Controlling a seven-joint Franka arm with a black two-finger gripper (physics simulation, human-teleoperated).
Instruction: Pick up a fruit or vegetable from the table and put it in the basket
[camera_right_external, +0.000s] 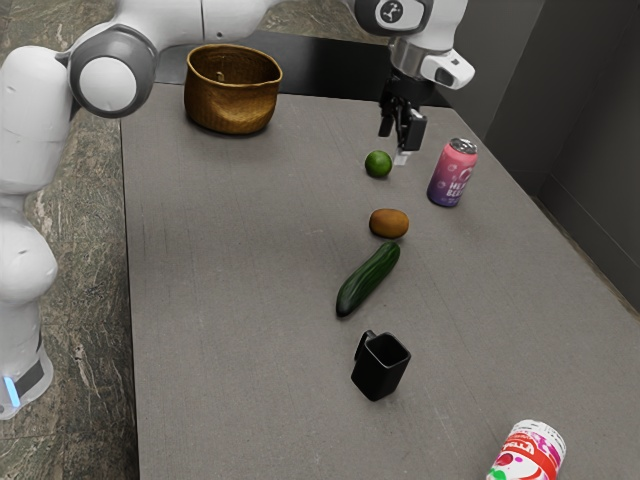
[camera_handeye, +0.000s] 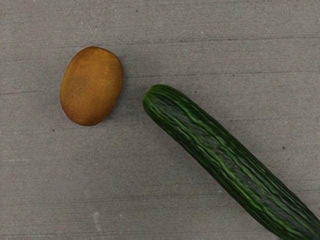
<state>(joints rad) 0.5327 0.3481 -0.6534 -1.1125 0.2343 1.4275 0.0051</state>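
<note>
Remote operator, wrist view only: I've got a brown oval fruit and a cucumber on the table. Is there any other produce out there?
Observer: Yes, the exterior view shows a small round green fruit on the table.
Operator: And where's the basket?
Observer: It stands upright on the table, toward the exterior view's upper left.
Operator: Is my gripper already holding something?
Observer: No, its fingers stand apart with nothing between them.
</note>
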